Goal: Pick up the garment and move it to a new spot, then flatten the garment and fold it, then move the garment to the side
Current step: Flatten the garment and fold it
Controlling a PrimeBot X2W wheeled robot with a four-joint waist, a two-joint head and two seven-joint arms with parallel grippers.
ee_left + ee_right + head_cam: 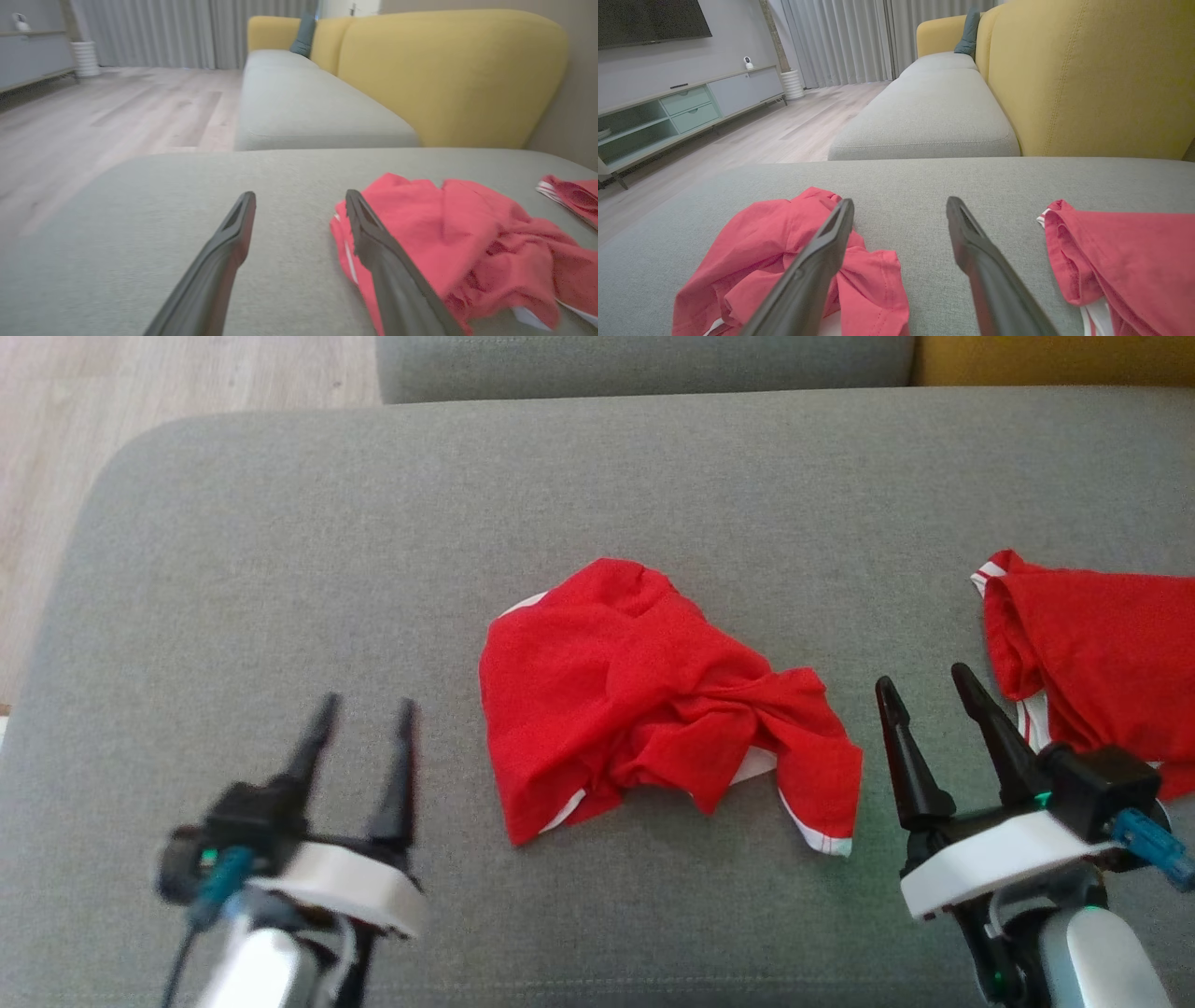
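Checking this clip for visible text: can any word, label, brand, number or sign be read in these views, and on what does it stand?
No text can be read.
The crumpled red garment has white stripes and no print.
The second red garment is the same.
The dark screen is blank.
The small white device on the cabinet is too small to show any marking.

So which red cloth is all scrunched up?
The middle garment: it is bunched and twisted into a heap. The right garment lies much smoother and flatter.
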